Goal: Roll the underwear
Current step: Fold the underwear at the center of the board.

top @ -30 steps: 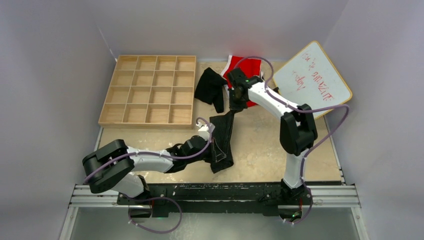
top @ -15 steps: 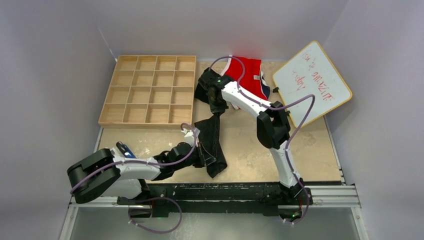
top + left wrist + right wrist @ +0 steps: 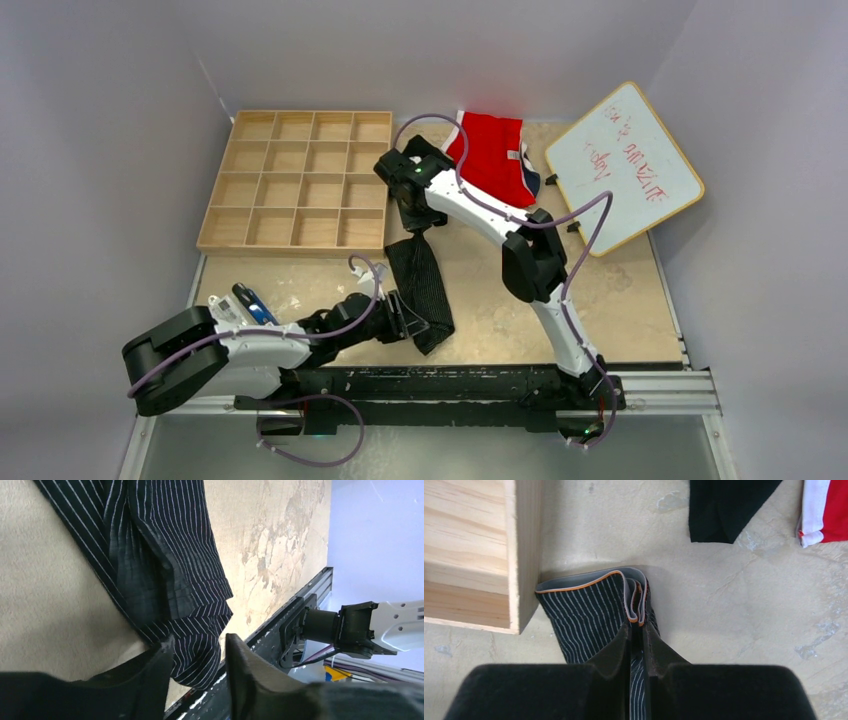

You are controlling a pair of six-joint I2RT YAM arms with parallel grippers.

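Underwear comes as two black pieces. The striped underwear (image 3: 421, 288) lies stretched in a long folded band down the middle of the table (image 3: 500, 298). Its upper end sits just beside the near right corner of the wooden grid tray (image 3: 290, 244), and its lower end is close to the table's near edge and the black rail. The plain black underwear (image 3: 724, 510) lies further back, apart from the striped piece and mostly hidden under the right arm in the top view.

The right gripper (image 3: 637, 630) has its jaws almost together, pinching the folded, orange-edged waistband at the upper end. The left gripper (image 3: 199, 642) stands partly open at the lower end. A corner of the striped cloth lies in the gap between its fingers (image 3: 160, 665), not squeezed.

Bare table stretches to the right of the striped band, as far as the right arm, and a narrower strip runs in front of the tray.

There is one pair of red briefs (image 3: 495, 155) at the back, one whiteboard (image 3: 625, 165) at the back right, and one tray with sixteen compartments.
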